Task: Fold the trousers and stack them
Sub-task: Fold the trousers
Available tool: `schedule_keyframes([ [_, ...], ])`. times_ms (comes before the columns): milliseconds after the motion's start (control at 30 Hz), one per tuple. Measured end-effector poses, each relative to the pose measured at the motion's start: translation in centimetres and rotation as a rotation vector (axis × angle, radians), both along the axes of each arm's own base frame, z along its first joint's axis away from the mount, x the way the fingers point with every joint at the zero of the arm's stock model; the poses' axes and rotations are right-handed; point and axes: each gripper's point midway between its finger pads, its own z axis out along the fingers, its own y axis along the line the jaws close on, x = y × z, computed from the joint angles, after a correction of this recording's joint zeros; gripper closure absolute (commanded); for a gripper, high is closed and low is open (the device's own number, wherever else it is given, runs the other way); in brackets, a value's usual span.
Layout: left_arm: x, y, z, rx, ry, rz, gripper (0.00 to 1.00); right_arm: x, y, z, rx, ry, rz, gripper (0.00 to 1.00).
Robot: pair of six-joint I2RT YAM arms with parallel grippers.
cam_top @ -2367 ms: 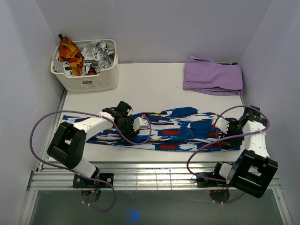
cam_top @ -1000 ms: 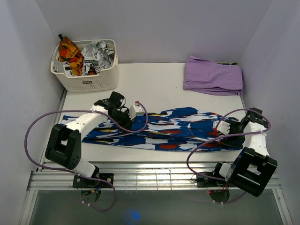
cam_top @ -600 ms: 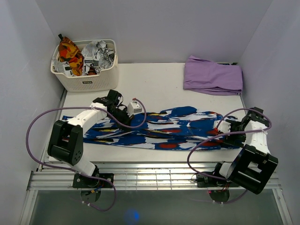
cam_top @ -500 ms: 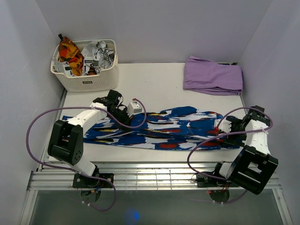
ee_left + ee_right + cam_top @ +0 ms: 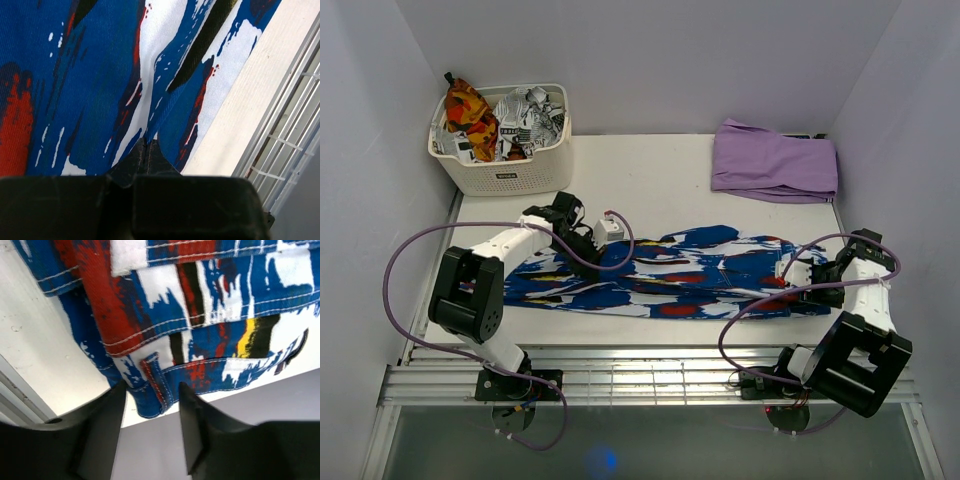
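The trousers point(image 5: 690, 275), bright blue with white, red and black streaks, lie spread lengthwise across the near part of the table. My left gripper point(image 5: 588, 250) is over their left half. In the left wrist view it point(image 5: 146, 142) is shut, with its tips pinching a crease of the trousers point(image 5: 100, 75). My right gripper point(image 5: 810, 272) is at the right end. In the right wrist view it point(image 5: 152, 390) is open, with one jaw on each side of the waistband corner and its belt loop point(image 5: 157, 380), close to the wall.
A white basket point(image 5: 500, 175) of orange-red and black-and-white clothes stands at the back left. A folded lilac-purple garment point(image 5: 775, 160) lies at the back right. A metal grid point(image 5: 650, 375) runs along the table's front edge. Walls close in left and right.
The trousers' left leg end, which reached out to the far left, has drawn in to the right. My left gripper shifted slightly. My right gripper has barely moved.
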Motion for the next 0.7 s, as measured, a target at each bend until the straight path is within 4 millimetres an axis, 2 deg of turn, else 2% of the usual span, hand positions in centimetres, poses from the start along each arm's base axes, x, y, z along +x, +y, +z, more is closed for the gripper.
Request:
schedule_keyframes([
  [67, 0.1, 0.0, 0.1, -0.001, -0.001, 0.000, 1.00, -0.1, 0.0, -0.1, -0.002, 0.005, 0.002, 0.67],
  [100, 0.1, 0.0, 0.2, -0.001, -0.002, 0.000, 1.00, -0.1, 0.0, -0.1, -0.003, 0.005, 0.004, 0.86],
  [133, 0.2, -0.1, 0.3, -0.002, -0.004, 0.000, 1.00, -0.1, 0.0, -0.1, -0.005, 0.005, 0.007, 0.92],
  [367, 0.1, 0.1, 1.3, -0.008, -0.032, -0.009, 1.00, 0.2, 0.0, 0.4, 0.011, -0.002, -0.016, 0.92],
  [467, 0.0, 0.2, 2.7, -0.021, -0.077, -0.019, 1.00, 1.4, -0.2, 1.9, 0.027, -0.025, -0.031, 0.92],
  [600, -0.7, 0.4, 5.1, -0.047, -0.162, -0.053, 1.00, 3.2, -0.6, 4.9, 0.048, -0.090, -0.039, 0.92],
  [700, -1.9, 0.7, 5.8, -0.064, -0.208, -0.092, 1.00, 2.8, -0.6, 5.5, 0.047, -0.102, -0.028, 0.92],
])
